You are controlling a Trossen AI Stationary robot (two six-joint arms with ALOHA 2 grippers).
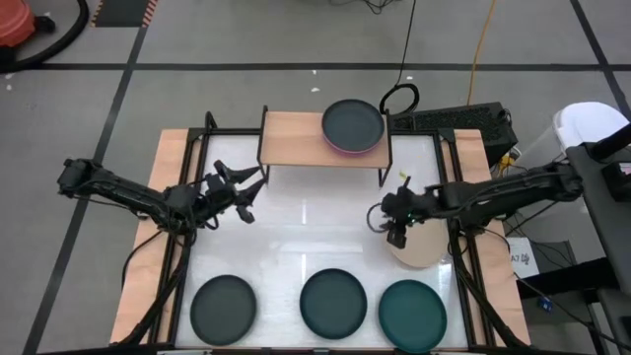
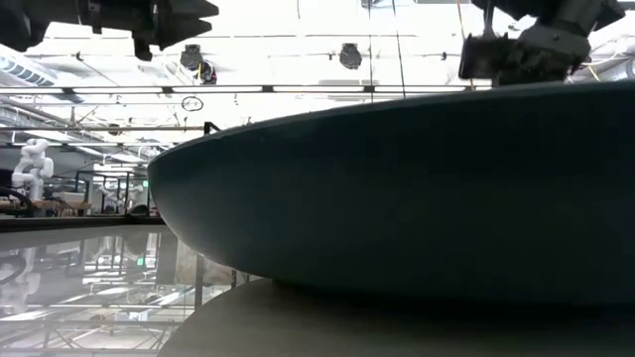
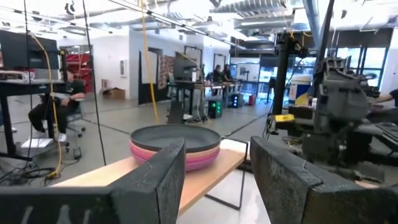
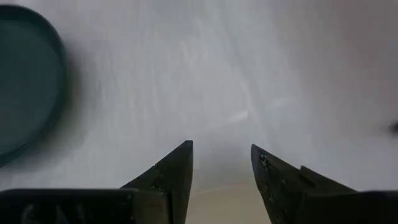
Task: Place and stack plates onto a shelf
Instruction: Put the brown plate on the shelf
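Three dark plates (image 1: 333,303) lie well in front of the shelf (image 1: 296,138), which holds a stack (image 1: 352,126). The right gripper (image 1: 397,229), fingers parted and empty, hovers over a beige plate (image 1: 422,248); grasping its rim seems next. The left gripper (image 1: 242,189) waits open near the shelf.

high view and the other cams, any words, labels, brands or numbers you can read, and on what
No text can be read in any view.
A white paper sheet at the table's right edge, beside the right arm, carries dark print, too small to read.
Signs and screens in the room behind the light-wood shelf in the left wrist view are too blurred to read.
The plates, shelf and grippers show no markings.
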